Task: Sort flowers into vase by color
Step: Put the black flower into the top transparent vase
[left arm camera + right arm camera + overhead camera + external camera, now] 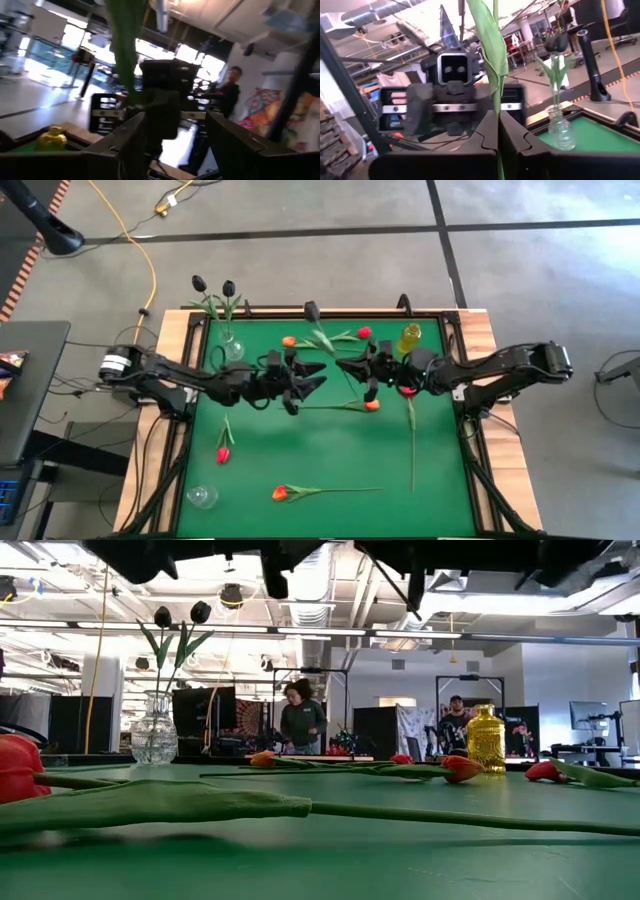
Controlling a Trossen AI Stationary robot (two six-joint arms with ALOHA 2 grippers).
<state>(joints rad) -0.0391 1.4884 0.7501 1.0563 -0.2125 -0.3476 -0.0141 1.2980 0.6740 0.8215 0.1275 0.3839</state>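
The right gripper (pixel 498 131), at table centre, is clamped on a black tulip's stem (pixel 495 75), head toward 12 o'clock. The left gripper (pixel 175 145), fingers spread, faces it; it should close squarely before release, then carry to the clear vase (pixel 232 348) at 10 o'clock.

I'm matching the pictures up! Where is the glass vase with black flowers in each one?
High view: glass vase, upper left on the green mat.
Low view: the vase stands at the left.
Left wrist view: not in it.
Right wrist view: right side.
Shared landmark: the green mat.
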